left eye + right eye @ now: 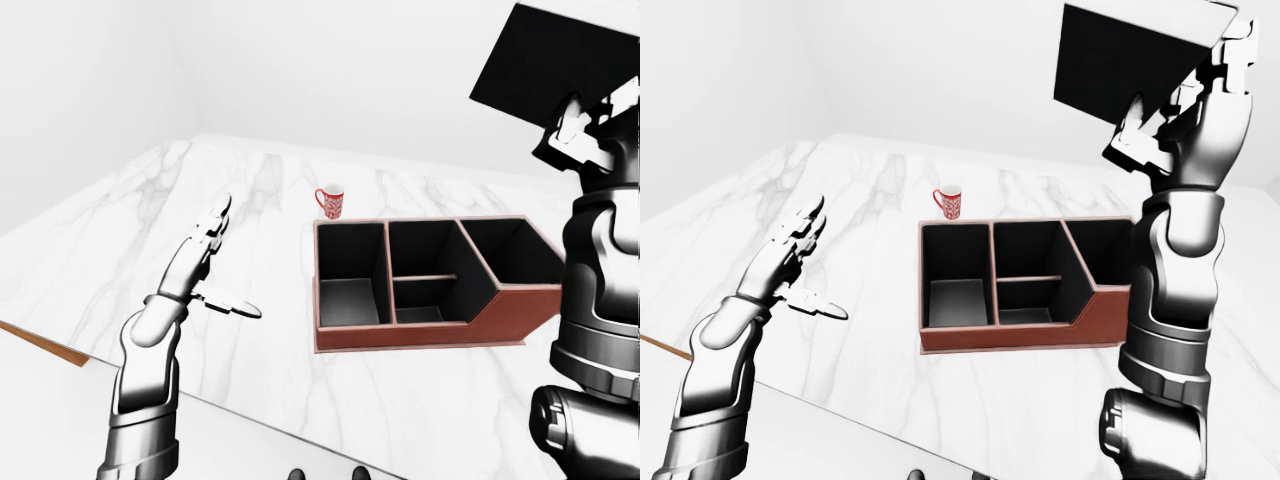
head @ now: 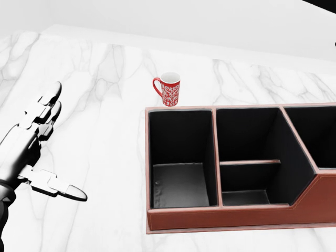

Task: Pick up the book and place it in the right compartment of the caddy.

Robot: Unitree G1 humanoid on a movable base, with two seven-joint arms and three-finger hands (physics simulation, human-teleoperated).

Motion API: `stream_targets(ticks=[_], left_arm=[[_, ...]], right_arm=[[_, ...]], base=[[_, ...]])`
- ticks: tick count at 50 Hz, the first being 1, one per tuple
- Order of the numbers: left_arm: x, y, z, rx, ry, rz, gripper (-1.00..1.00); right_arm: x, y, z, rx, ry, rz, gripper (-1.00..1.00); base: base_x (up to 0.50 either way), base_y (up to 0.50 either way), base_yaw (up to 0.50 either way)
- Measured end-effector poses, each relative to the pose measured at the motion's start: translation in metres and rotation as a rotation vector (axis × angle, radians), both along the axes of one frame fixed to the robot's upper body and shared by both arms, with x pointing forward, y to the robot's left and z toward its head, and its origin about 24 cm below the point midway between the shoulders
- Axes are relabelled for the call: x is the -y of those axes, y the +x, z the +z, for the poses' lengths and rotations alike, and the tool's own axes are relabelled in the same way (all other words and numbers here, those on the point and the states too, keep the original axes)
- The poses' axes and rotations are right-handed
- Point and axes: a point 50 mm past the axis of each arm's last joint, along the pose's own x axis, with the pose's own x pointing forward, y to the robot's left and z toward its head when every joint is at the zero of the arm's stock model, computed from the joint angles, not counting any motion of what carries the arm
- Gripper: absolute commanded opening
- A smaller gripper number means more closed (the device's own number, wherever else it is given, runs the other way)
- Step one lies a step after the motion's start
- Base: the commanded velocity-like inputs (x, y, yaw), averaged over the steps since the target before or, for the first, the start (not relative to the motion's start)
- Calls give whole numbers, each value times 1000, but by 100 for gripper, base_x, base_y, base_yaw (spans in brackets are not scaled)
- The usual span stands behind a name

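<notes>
The book (image 1: 1130,70) is cut by the top edge of the right-eye view at 1 o'clock, and the right hand (image 1: 1195,110) covers its lower right corner; whether its cover carries any print cannot be told, it shows flat black. In the head view only a sliver of it shows at the top right corner. The caddy (image 2: 231,215) runs off the head view's right edge at 3 o'clock, so its right compartment is half seen. In the left-eye view the right arm hides the caddy's right end. The mug's (image 2: 169,89) pattern is too small to read.
</notes>
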Motion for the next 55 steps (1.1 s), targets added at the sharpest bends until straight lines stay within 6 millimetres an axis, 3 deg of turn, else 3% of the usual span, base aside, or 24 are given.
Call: stream_targets(ticks=[11, 18, 29, 47, 55], left_arm=[[1, -1, 3, 13, 7, -6, 100], [0, 0, 1, 3, 7, -1, 100], [2, 0, 2, 6, 12, -4, 100], [3, 0, -1, -5, 13, -6, 100], [3, 0, 1, 1, 15, -11, 100]], right_arm=[[42, 34, 9, -156, -6, -154, -100], [72, 53, -6, -310, 5, -258, -100], [102, 58, -45, -486, 52, -347, -100], [114, 52, -110, -685, 81, -362, -100], [107, 50, -120, -688, 60, -325, -100]], base=[[0, 0, 0], [0, 0, 0], [0, 0, 0], [0, 0, 0], [0, 0, 0]])
